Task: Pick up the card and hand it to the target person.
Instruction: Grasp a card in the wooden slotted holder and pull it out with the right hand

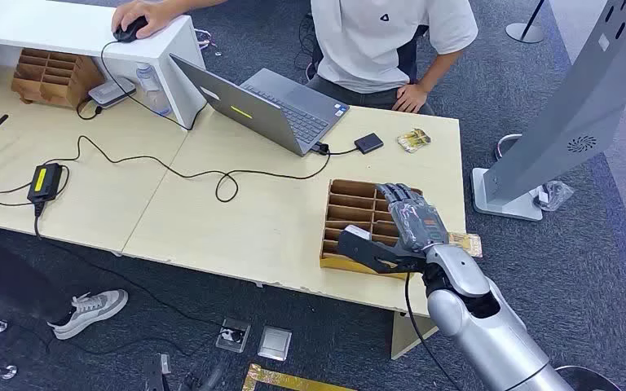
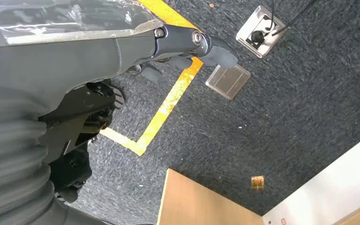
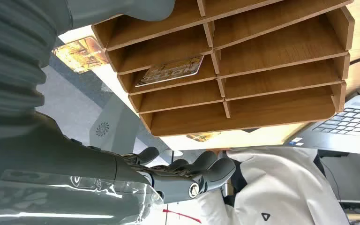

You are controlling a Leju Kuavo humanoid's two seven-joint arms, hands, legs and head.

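A patterned card [image 3: 171, 71] stands leaning in one slot of the wooden slotted tray [image 3: 281, 56]. In the head view that tray [image 1: 350, 213] sits near the table's front right edge. My right hand [image 1: 405, 226] hovers over its right side, fingers stretched out and thumb apart, holding nothing. The right wrist view shows the same hand [image 3: 183, 174] apart from the card. A second card [image 1: 466, 243] lies on the table just right of the tray. The person in a white shirt [image 1: 383, 32] sits across the table. My left hand [image 2: 187, 47] hangs over the floor, holding nothing.
An open grey laptop [image 1: 269, 106] stands beyond the tray, with a small black drive [image 1: 368, 143] and a third card [image 1: 414, 139] near it. Cables and a power brick [image 1: 45, 181] cross the left table. A grey kiosk stand [image 1: 570, 122] is at the right.
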